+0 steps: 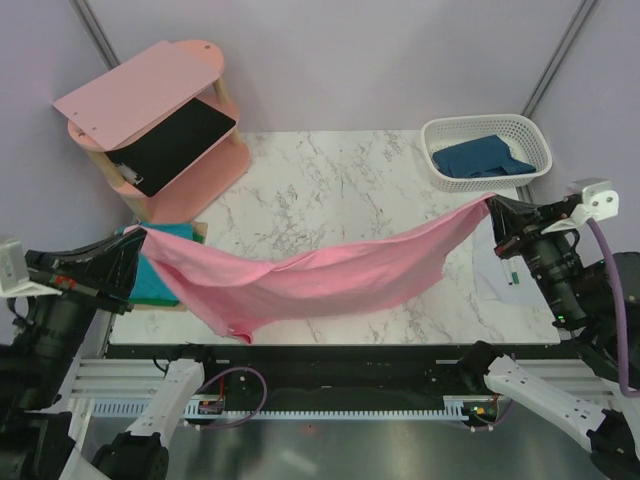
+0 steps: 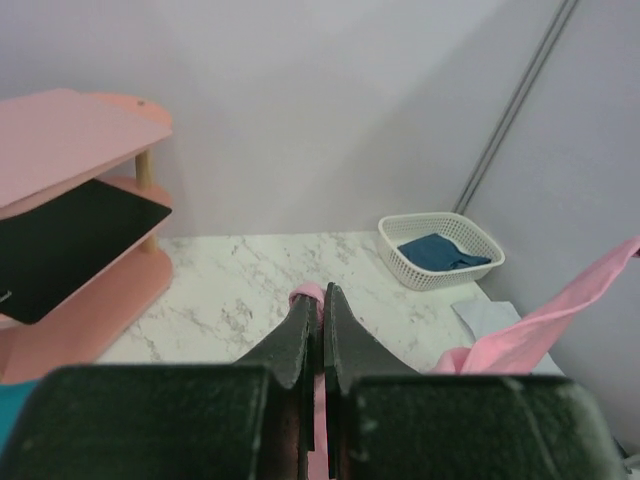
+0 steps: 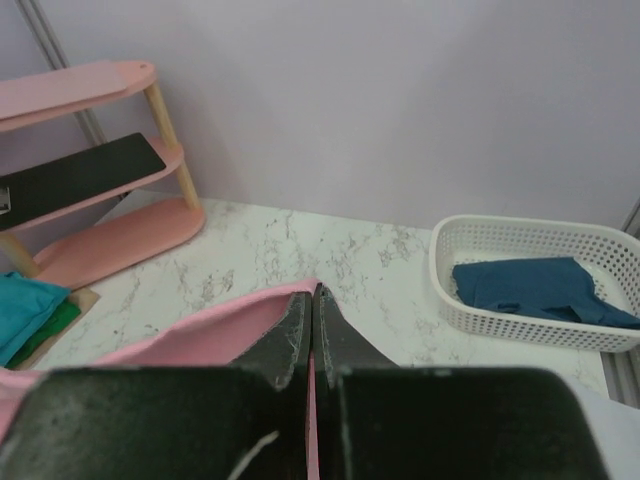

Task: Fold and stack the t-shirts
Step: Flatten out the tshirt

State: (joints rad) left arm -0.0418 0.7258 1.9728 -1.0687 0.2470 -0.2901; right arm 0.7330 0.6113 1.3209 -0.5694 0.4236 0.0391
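Observation:
The light pink t-shirt (image 1: 310,278) hangs stretched above the marble table between my two grippers, sagging in the middle. My left gripper (image 1: 140,240) is shut on its left end; pink cloth shows between the closed fingers in the left wrist view (image 2: 310,296). My right gripper (image 1: 494,208) is shut on its right end, with pink cloth (image 3: 200,335) running off to the left. The teal t-shirt (image 1: 158,280) lies folded at the table's left edge, partly behind the pink one. The dark blue t-shirt (image 1: 480,158) lies in the white basket (image 1: 487,127).
A pink wooden shelf unit (image 1: 150,120) with a black panel stands at the back left. The white basket sits at the back right. A pale sheet (image 1: 497,270) lies on the table at the right edge, under the right arm.

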